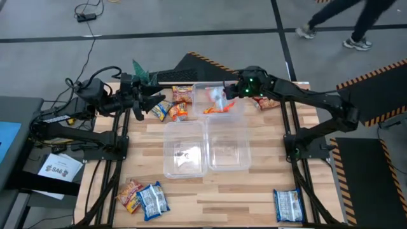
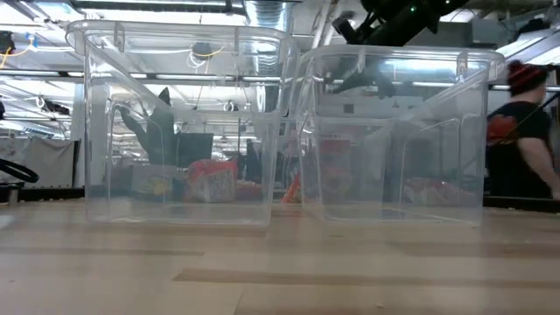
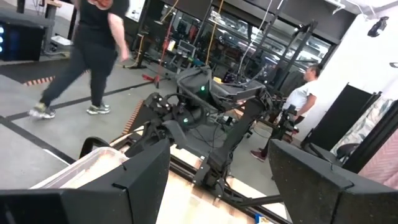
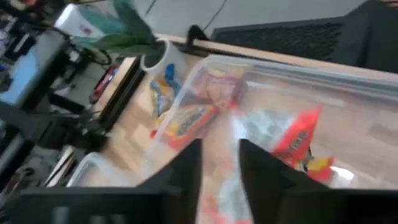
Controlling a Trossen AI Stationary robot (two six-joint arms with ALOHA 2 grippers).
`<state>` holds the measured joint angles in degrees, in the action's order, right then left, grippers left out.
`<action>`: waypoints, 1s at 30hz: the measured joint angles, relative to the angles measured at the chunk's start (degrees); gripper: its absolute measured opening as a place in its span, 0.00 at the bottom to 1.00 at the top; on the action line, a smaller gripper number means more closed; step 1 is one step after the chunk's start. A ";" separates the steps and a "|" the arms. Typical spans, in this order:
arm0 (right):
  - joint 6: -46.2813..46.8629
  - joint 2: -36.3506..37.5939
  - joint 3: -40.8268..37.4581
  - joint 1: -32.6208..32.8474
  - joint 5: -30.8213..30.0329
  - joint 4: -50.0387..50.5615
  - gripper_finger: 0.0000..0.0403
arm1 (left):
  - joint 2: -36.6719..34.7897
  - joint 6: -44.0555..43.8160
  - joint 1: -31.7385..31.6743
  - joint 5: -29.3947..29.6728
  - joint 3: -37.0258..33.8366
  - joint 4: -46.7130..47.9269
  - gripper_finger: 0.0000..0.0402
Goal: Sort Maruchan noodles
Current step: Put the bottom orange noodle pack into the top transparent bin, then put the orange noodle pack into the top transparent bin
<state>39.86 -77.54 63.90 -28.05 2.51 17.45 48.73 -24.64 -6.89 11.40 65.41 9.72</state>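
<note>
Ramen packets lie flat in groups. Two orange ones [image 1: 182, 94] [image 1: 179, 112] and a blue-and-yellow one [image 1: 159, 109] lie at the far left. A red one [image 1: 268, 101] lies under the right arm. An orange [image 1: 130, 194] and a blue one [image 1: 152, 201] lie near left, and another blue one [image 1: 287, 205] near right. A far clear tub [image 1: 198, 89] holds an orange packet [image 4: 300, 140] and a red-orange one [image 1: 218, 96] with a whitish back. My right gripper [image 1: 234, 91] [image 4: 221, 168] hovers open over that tub. My left gripper [image 1: 150, 103] [image 3: 217, 186] is open, raised beside the far-left packets.
Two more clear tubs [image 1: 184, 150] [image 1: 227, 147] stand side by side mid-table, and they fill the low view [image 2: 184, 122] [image 2: 394, 131]. A small green plant in a white pot [image 4: 157, 57] stands at the far edge. People walk on the floor beyond the table.
</note>
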 joint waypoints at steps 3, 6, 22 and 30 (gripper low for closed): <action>0.36 1.00 -0.04 -0.03 0.71 0.81 0.48 | 0.00 0.00 0.00 0.02 0.00 0.12 0.64; 1.72 4.25 -0.04 -0.74 1.27 0.92 0.61 | 0.18 -2.93 -0.02 2.61 0.00 1.15 0.64; 5.10 18.41 0.00 1.97 -0.73 9.06 0.71 | 34.34 -10.87 -27.76 -19.47 1.60 33.25 0.58; 5.29 16.01 0.00 4.98 -1.43 10.23 0.71 | 44.29 -12.69 -28.11 -15.54 1.44 32.30 0.58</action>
<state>45.15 -61.53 63.90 -23.08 1.08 27.69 93.02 -37.34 -35.00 -4.14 66.85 42.02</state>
